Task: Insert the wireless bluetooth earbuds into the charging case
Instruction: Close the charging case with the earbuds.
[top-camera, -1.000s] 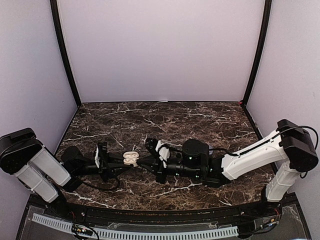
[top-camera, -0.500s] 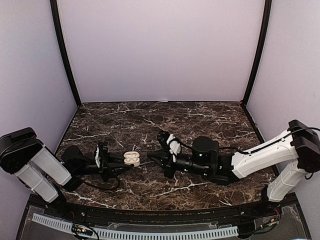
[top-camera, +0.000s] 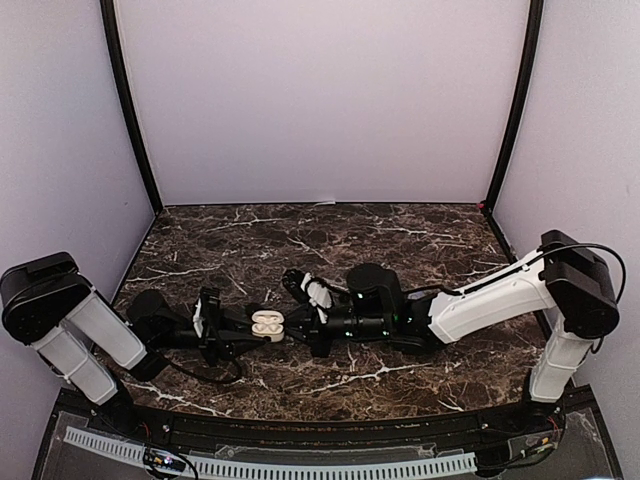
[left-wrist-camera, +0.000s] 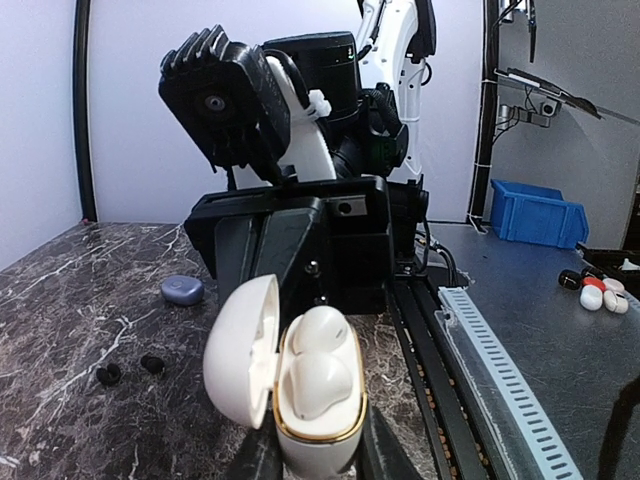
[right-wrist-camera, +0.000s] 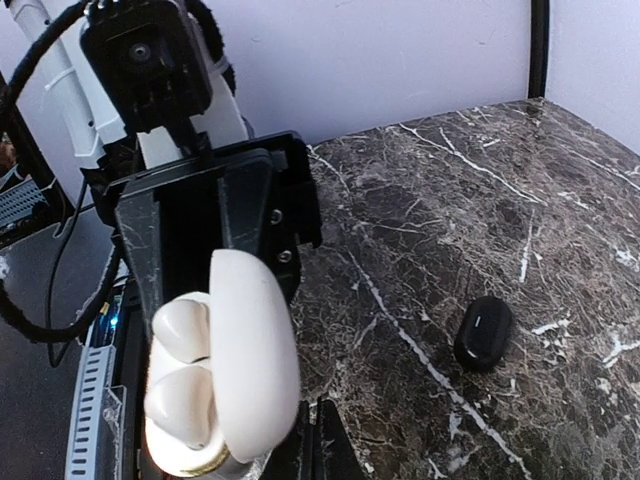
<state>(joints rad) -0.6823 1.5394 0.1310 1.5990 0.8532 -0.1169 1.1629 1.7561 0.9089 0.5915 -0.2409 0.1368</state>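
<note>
Left gripper (top-camera: 246, 329) pinches the open case (left-wrist-camera: 315, 410).
Right gripper (right-wrist-camera: 320, 445), pressed together and empty, sits just beside its lid (right-wrist-camera: 258, 350); white buds (right-wrist-camera: 182, 335) lie inside.

Bright, even lighting with soft shadows throughout.

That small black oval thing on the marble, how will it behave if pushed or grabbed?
The black oval thing looks smooth and glossy, so it may slip from a pincer. Low and rounded, it would likely slide or spin on the marble table rather than tip. Being small, probably light.
</note>
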